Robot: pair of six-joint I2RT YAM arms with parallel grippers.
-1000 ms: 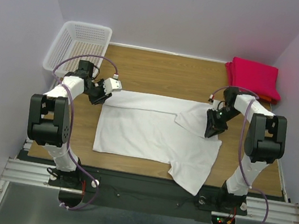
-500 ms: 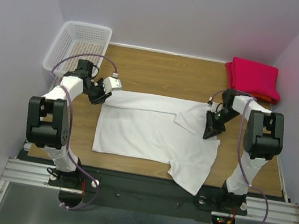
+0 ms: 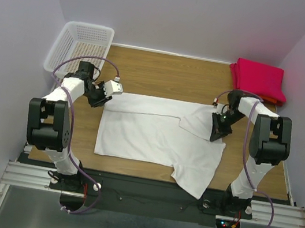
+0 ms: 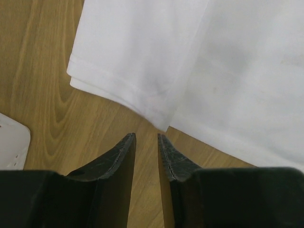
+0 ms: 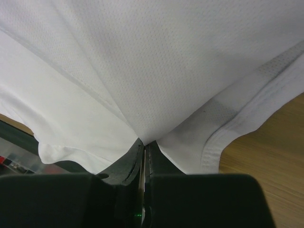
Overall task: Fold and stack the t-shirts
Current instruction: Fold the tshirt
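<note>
Wooden table (image 3: pixel 166 69), arms at its near edge.

White t-shirt (image 3: pixel 149 131): spread flat at mid-table, lying sideways. A band along its far edge looks folded over. One sleeve is turned in at the right end, and the other trails toward the near table edge. In the right wrist view it is a thin mesh knit, so I judge it light, limp and apt to drag or wrinkle rather than slide as a sheet. Best held at doubled seams, at hem corners and by the collar, with both ends lifted together so the fold line runs straight.

Folded red t-shirts (image 3: pixel 259 79): a neat pile at the far right corner, well apart from the white one, with an orange-red edge showing beneath. This is the likely stacking spot.

White lattice basket (image 3: pixel 82 44): far left corner. I see no cloth in it.

Right gripper (image 5: pixel 144 142): jaws pinched tight on a gathered fold of the white shirt, just beside the ribbed collar band (image 5: pixel 247 111).

Left gripper (image 4: pixel 145 138): fingers (image 4: pixel 118 156) a narrow slit apart with nothing between them, tips just short of the doubled hem corner (image 4: pixel 159 114) at the shirt's far left end, bare wood below. Not yet gripping.
</note>
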